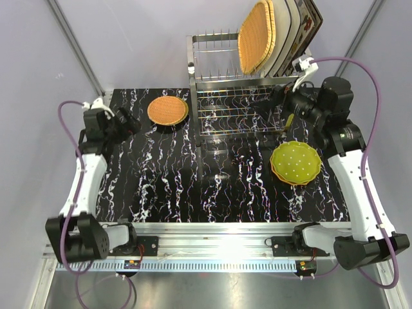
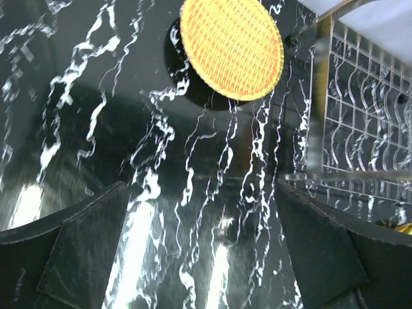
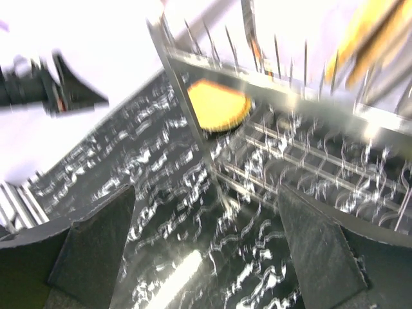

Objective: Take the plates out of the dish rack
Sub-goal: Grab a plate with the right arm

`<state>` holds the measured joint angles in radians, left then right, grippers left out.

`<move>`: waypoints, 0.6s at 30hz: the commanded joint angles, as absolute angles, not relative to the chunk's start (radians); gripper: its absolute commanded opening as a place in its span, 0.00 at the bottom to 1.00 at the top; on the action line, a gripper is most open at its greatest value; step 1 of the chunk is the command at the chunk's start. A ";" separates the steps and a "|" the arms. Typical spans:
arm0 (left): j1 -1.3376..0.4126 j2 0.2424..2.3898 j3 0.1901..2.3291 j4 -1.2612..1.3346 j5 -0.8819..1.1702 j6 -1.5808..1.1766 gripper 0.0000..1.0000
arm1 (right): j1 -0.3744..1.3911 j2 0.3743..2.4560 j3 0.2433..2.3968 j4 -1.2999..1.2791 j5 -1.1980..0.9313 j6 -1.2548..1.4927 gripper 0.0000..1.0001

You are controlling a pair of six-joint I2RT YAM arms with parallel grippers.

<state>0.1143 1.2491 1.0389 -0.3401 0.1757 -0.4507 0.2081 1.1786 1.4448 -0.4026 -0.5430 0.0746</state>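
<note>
Leftmost, the left end effector [image 1: 127, 123] hangs over the black marbled worktop [image 1: 167, 187], its fingers [image 2: 84, 254] spread wide and released, with nothing between them. Just ahead of it and slightly to its right, a round orange woven plate [image 1: 168, 111] lies flat on the worktop, apart from the fingertips. In the left wrist view this plate [image 2: 232, 48] sits at the top, beyond the open fingers.

Farther right of that end effector stands the dish rack [image 1: 238, 96], shiny steel wire with upright prongs on top. At the right end of its upper tier the remaining plates stand on edge: a squarish orange woven plate [image 1: 256, 37] at the front, cream plates [image 1: 283, 32] behind it and a patterned plate [image 1: 310, 24] last.

The right end effector [image 1: 273, 98] is beside the rack's right end, below those upright plates, pointing leftward. Its fingers [image 3: 90, 251] are wide apart and empty, though the right wrist view is blurred. Nearer the arm bases than this end effector, a lime-green dotted plate [image 1: 295, 162] rests on the worktop.
</note>
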 commanded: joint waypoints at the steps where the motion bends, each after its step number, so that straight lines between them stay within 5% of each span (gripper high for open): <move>1: 0.127 1.105 0.965 -0.319 0.195 -0.515 0.99 | 0.207 1.239 1.600 -0.423 -0.587 0.133 1.00; 8: 0.130 0.922 0.887 -0.382 0.224 -0.488 0.99 | 0.253 1.454 1.978 -0.657 -0.485 0.222 0.95; 16: 0.129 0.812 0.851 -0.456 0.193 -0.477 0.99 | 0.400 1.601 2.201 -0.718 -0.068 0.252 0.91; 18: 0.130 0.786 0.831 -0.463 0.183 -0.477 0.99 | 0.432 1.618 2.207 -0.689 0.054 0.245 1.00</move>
